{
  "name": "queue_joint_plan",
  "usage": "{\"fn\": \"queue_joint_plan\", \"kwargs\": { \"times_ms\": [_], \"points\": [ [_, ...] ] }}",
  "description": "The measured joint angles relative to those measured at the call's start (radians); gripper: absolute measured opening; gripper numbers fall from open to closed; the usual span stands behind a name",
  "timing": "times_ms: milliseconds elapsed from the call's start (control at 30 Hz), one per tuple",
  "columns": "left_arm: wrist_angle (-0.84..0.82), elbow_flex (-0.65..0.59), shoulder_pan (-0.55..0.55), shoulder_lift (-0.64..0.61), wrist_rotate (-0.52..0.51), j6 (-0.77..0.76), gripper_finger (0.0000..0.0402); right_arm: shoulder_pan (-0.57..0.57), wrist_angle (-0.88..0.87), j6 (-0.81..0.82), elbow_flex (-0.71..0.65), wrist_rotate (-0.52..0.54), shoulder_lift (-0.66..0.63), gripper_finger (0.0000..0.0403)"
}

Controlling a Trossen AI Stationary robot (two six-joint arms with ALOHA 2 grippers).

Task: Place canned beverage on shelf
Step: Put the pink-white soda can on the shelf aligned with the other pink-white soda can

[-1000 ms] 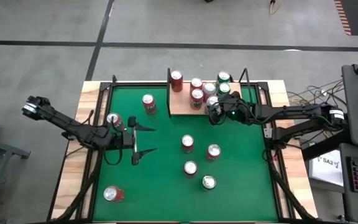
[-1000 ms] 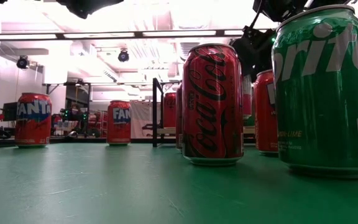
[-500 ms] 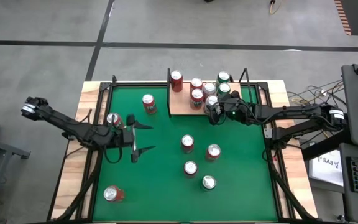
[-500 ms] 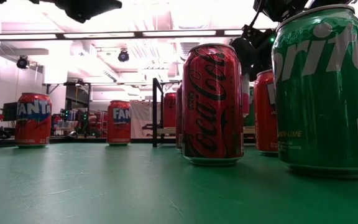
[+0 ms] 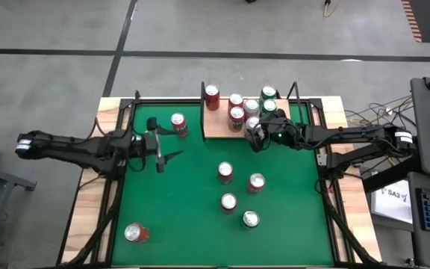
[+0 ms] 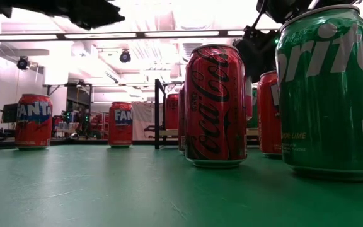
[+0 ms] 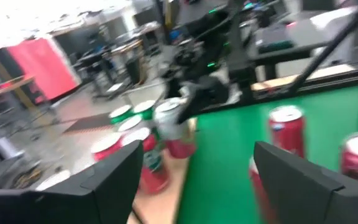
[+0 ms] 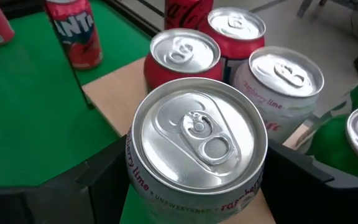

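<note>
A white raspberry-lime can [image 8: 197, 140] stands upright between the fingers of my right gripper [image 5: 254, 128], at the near right edge of the shelf [image 5: 216, 127]. The shelf is a tan board with black uprights at the far side of the green table. Several red, white and green cans [image 5: 237, 113] stand on it. My left gripper [image 5: 175, 143] is open above the table's left part, just near-side of a Fanta can [image 5: 178, 123], with nothing between its fingers. The left wrist view shows the shelf and the held can [image 7: 168, 119] ahead. My right gripper pinches the white can's side wall [image 8: 139, 177] just below the top rim, one finger [image 8: 98, 177] on each opposite side. The fingers come from the table's right, slanting a little downward. The can is upright; whether its base rests on the shelf is hidden.
Loose cans stand on the green table: several in the middle [image 5: 225, 172], [image 5: 256, 181], [image 5: 228, 202] and one at the near left corner [image 5: 135, 233]. A Coke can [image 6: 216, 104] and a Sprite can [image 6: 329, 91] stand close to the low camera.
My left arm has swung toward the table's far edge, and its gripper has come beside the Fanta can at the far left. The can that stood beside it a second ago is now hidden under the arm. The white can has kept its place.
</note>
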Motion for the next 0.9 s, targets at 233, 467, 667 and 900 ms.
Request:
{"fn": "queue_joint_plan", "kwargs": {
  "times_ms": [233, 467, 667, 900],
  "points": [
    [-0.001, -0.001, 0.083, 0.036, 0.077, 0.037, 0.0215, -0.015, -0.001, 0.020, 0.000, -0.003, 0.059, 0.0281],
    [0.001, -0.001, 0.085, 0.026, 0.077, 0.053, 0.0156, -0.032, 0.001, 0.028, 0.000, 0.005, 0.064, 0.0281],
    [0.009, -0.001, 0.085, 0.022, 0.069, 0.079, 0.0133, -0.060, 0.025, 0.038, 0.000, 0.004, 0.076, 0.0281],
    [0.006, -0.001, 0.085, 0.022, 0.068, 0.080, 0.0128, -0.062, 0.051, 0.038, 0.000, 0.003, 0.084, 0.0287]
  ]
}}
